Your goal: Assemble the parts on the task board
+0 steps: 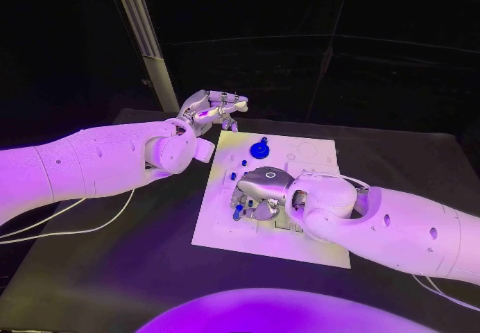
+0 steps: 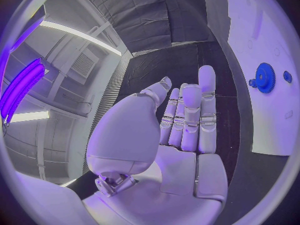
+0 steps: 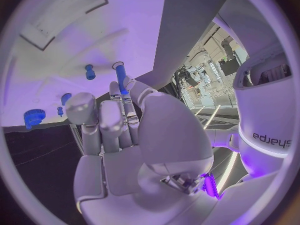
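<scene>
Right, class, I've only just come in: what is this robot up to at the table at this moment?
The robot is assembling small blue parts on the white task board. Its right hand is down over the board and holds a blue peg between its fingers. Its left hand is raised off the far left corner of the board, fingers partly curled and holding nothing. A blue gear sits on the board near its far end, with smaller blue pieces beside it.

arms: white, rounded shells, thin white cables | left hand [image 1: 212, 106], right hand [image 1: 262, 191]: silver, many-fingered
</scene>
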You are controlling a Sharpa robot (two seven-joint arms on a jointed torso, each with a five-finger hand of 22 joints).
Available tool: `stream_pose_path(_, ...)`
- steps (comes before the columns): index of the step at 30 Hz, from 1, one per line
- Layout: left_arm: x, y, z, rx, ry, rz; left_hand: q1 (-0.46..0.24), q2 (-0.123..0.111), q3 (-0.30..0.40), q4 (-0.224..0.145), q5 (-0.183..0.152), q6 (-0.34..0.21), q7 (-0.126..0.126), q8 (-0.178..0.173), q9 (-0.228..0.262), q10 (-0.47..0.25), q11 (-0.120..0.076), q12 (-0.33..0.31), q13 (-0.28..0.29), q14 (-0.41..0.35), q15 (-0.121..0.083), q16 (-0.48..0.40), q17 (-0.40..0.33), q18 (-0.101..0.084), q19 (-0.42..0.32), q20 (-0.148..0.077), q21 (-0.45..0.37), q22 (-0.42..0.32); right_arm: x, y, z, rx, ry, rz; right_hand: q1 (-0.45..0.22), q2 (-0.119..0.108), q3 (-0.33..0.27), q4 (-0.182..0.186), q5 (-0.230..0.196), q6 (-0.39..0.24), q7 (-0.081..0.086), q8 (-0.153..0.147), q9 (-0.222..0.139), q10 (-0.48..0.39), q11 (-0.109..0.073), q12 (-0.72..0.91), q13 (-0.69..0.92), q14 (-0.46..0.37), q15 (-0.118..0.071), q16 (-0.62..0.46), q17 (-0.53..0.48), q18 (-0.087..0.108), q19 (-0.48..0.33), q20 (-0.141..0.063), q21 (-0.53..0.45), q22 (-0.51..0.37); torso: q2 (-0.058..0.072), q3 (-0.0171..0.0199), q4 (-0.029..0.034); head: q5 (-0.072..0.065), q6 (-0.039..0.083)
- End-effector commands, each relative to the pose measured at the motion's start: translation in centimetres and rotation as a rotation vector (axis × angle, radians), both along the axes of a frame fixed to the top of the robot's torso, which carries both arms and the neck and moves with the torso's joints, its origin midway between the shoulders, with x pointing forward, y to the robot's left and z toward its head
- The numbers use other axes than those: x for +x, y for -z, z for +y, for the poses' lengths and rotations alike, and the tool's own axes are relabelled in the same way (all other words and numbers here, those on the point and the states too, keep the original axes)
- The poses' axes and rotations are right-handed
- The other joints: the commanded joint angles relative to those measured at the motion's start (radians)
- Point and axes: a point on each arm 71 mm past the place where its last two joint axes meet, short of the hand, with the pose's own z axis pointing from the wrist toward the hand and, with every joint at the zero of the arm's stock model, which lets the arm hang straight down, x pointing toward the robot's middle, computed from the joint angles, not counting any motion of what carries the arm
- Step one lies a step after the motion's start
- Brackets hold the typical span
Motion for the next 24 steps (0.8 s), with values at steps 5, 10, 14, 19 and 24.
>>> stream_pose_path(5, 0.05, -0.15, -0.18, -0.009, 0.011, -0.003, 0.009, 0.001, 0.002, -0.006, -0.004, -0.007, 0.003, 0.007, -0.001, -0.004, 0.0, 0.005, -0.001, -0.008, -0.003, -0.004, -0.001, 0.012, -0.004, 0.001, -0.005, -0.001, 0.19, 0.14, 0.07, -0.042, 0.003, -0.038, -0.004, -0.002, 0.007, 0.001, 0.003, 0.003, 0.003, 0.002, 0.001, 0.007, 0.002, -0.006, 0.0, 0.008, -0.004, 0.004, -0.001, -0.012, 0.002, 0.002, 0.0, -0.001, 0.001, 0.0003, -0.0004, 0.0, -0.003)
stream_pose_path(10, 0.07, -0.14, -0.13, -0.008, 0.009, -0.003, 0.009, 0.001, 0.002, -0.006, -0.004, -0.007, 0.003, 0.007, -0.001, -0.004, 0.0, 0.005, -0.001, -0.008, -0.003, -0.004, -0.001, 0.012, -0.004, 0.001, -0.005, -0.001, 0.31, 0.16, 0.06, -0.046, 0.01, -0.05, -0.004, -0.001, 0.008, 0.001, 0.003, 0.004, 0.003, 0.002, 0.001, 0.008, 0.002, -0.006, 0.0, 0.008, -0.004, 0.004, -0.001, -0.012, 0.002, 0.002, 0.0, -0.001, 0.0, 0.0, -0.0004, 0.0, -0.005)
stream_pose_path(14, 0.08, -0.14, -0.1, -0.008, 0.009, -0.003, 0.009, 0.001, 0.002, -0.006, -0.004, -0.007, 0.003, 0.007, -0.001, -0.004, 0.0, 0.005, -0.001, -0.008, -0.003, -0.004, -0.001, 0.012, -0.004, 0.001, -0.005, -0.001, 0.23, 0.2, 0.28, -0.054, 0.003, -0.049, -0.004, -0.001, 0.008, 0.0, 0.003, 0.004, 0.003, 0.002, 0.001, 0.008, 0.002, -0.006, 0.0, 0.008, -0.004, 0.004, -0.002, -0.012, 0.002, 0.002, 0.0, -0.001, 0.0, -0.0005, -0.0007, 0.001, -0.005)
stream_pose_path(19, 0.08, -0.14, -0.09, -0.008, 0.009, -0.003, 0.009, 0.001, 0.002, -0.006, -0.004, -0.007, 0.003, 0.007, -0.001, -0.004, 0.0, 0.005, -0.001, -0.008, -0.003, -0.004, -0.001, 0.012, -0.004, 0.001, -0.005, -0.001, -0.13, 0.55, 0.68, -0.076, -0.019, -0.034, -0.005, -0.002, 0.009, 0.0, 0.003, 0.004, 0.003, 0.002, 0.001, 0.009, 0.002, -0.006, 0.0, 0.007, -0.004, 0.004, -0.003, -0.012, 0.001, 0.002, 0.0, -0.002, 0.0, -0.0001, -0.0008, 0.0, -0.007)
stream_pose_path(24, 0.07, -0.14, -0.09, -0.008, 0.009, -0.002, 0.009, 0.001, 0.002, -0.006, -0.004, -0.007, 0.003, 0.007, -0.001, -0.004, 0.0, 0.005, -0.001, -0.008, -0.003, -0.004, -0.001, 0.012, -0.004, 0.001, -0.005, -0.001, -0.43, 0.85, 0.91, -0.09, -0.033, -0.025, -0.005, -0.004, 0.009, -0.001, 0.003, 0.004, 0.003, 0.001, 0.001, 0.009, 0.002, -0.007, 0.0, 0.007, -0.004, 0.004, -0.003, -0.012, 0.001, 0.002, -0.001, -0.002, 0.0, -0.0005, -0.0005, -0.001, -0.007)
